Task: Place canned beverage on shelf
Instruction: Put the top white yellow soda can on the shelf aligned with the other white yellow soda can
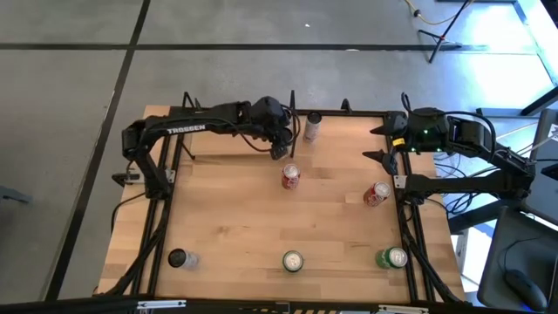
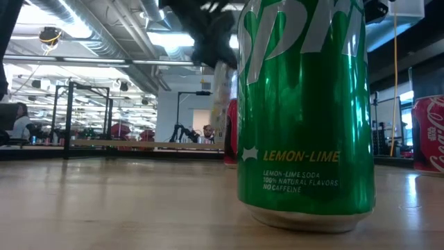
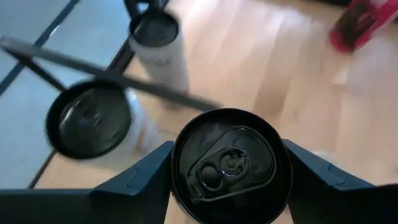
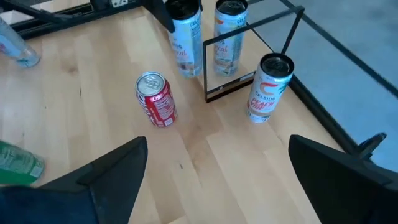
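My left gripper (image 1: 279, 142) is at the table's far middle, shut on a slim white can with a black top (image 3: 229, 167); the can also shows in the right wrist view (image 4: 185, 40). Just beyond it are the shelf's black rods (image 3: 124, 79) on the light-wood table top. Two more slim cans stand there: one behind the rod frame (image 4: 228, 34) and a white-and-orange one (image 4: 267, 84). My right gripper (image 1: 381, 144) is open and empty at the far right. The held can's base is clear of the table. My left gripper pinches the slim can between its two fingers, on opposite sides of its upper wall (image 3: 176, 155) just below the black top rim. The fingers come from above, pointing down. The can stands upright in the hold.
A red can (image 1: 290, 177) stands near the table's middle and another (image 1: 377, 194) toward the right. Along the near edge stand a whitish can (image 1: 179, 258) with a black top, a green-labelled can (image 1: 292, 261) and a green lemon-lime can (image 1: 392, 258). Black frame posts (image 1: 346, 105) rise at the far edge.
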